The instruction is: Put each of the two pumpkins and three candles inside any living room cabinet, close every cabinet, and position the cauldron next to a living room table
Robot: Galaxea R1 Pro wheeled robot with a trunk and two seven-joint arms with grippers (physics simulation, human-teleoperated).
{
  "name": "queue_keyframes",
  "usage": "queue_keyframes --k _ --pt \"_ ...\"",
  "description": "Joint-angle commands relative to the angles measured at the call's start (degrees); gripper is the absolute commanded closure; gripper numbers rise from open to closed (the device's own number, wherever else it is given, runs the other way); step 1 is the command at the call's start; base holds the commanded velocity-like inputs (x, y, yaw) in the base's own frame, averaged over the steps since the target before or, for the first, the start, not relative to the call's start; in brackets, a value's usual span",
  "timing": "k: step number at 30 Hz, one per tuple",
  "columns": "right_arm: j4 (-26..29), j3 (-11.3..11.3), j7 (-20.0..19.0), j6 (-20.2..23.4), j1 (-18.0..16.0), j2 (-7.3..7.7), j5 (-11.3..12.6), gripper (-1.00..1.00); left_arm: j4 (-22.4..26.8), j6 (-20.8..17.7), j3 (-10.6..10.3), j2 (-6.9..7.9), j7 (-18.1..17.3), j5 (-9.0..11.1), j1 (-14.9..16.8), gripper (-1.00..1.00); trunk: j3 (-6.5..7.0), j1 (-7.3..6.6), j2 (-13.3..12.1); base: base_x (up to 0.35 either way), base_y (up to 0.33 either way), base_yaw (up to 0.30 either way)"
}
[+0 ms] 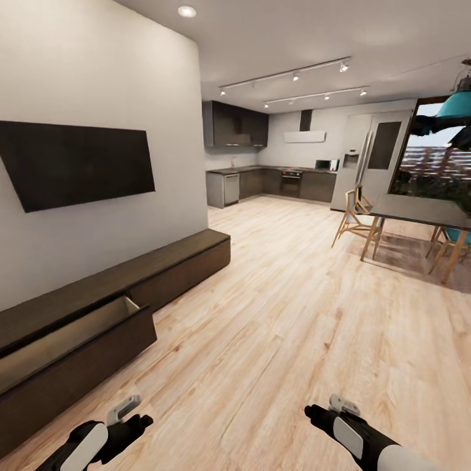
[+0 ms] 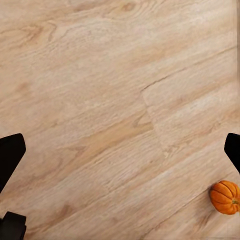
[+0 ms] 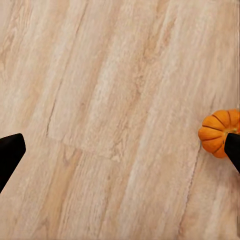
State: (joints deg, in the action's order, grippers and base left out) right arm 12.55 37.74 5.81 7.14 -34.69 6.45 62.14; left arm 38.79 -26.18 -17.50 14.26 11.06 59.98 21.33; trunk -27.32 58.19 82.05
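Note:
The long low dark-brown cabinet [image 1: 176, 265] runs along the left wall, and one wide drawer [image 1: 72, 340] stands pulled out, showing a light lining. A small orange ribbed pumpkin [image 2: 226, 197] lies on the wood floor in the left wrist view, off to one side of my left gripper [image 2: 120, 155], which is open and holds nothing. In the right wrist view a pumpkin [image 3: 216, 132] lies partly behind one fingertip [image 3: 234, 150] of my right gripper [image 3: 120, 152], also open and holding nothing. Both grippers [image 1: 127, 418] [image 1: 324, 413] hang low over the floor. The candles and cauldron are out of view.
A dark TV [image 1: 78, 160] hangs on the wall above the cabinet. A wooden dining table [image 1: 425, 212] with chairs [image 1: 356, 219] stands at the right. The kitchen [image 1: 275, 183] lies at the back. Light wood floor [image 1: 275, 314] stretches between them.

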Motion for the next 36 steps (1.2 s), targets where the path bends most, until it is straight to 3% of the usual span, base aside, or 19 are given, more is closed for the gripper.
queue_keyframes --k 1,12,16,17,20,23,36 --pt "0.19 0.41 0.43 0.25 -0.03 0.05 0.35 -1.0 0.15 -0.01 -0.31 0.08 0.54 0.6 0.02 -1.0 -0.11 0.0 0.04 0.0 0.0 -0.259" --pt "0.11 0.33 0.43 0.16 -0.03 0.05 0.45 -1.0 0.39 -0.54 -0.5 0.08 0.46 0.5 0.02 -1.0 -0.57 0.0 0.04 0.0 0.0 -0.26" --pt "0.04 0.17 0.43 0.15 -0.03 0.05 0.62 -1.0 1.78 -5.64 -0.36 0.35 0.46 0.33 0.2 -1.0 -0.74 0.0 0.04 0.0 0.0 -0.261" --pt "0.03 0.12 0.45 0.12 -0.03 0.05 0.66 -1.0 3.67 -8.47 -0.2 0.6 0.47 0.23 0.35 -1.0 -0.78 0.0 0.04 0.0 0.0 -0.26" --pt "0.02 0.07 0.5 0.08 -0.03 0.05 0.68 -1.0 7.62 -12.2 0.01 1.06 0.67 -0.06 0.54 -1.0 -0.9 0.0 0.04 0.0 0.0 -0.26" --pt "-0.03 0.0 0.53 0.07 -0.03 0.05 0.7 -1.0 10.2 -14.94 0.28 2.48 0.91 -0.01 1.3 -1.0 -1.03 0.0 0.04 0.0 0.0 -0.26" --pt "-0.07 -0.03 0.61 -0.02 -0.03 0.35 0.7 -1.0 10.66 -15.92 0.72 4.0 1.31 -0.4 5.35 -1.0 -1.61 0.0 0.04 0.0 0.0 -0.256"
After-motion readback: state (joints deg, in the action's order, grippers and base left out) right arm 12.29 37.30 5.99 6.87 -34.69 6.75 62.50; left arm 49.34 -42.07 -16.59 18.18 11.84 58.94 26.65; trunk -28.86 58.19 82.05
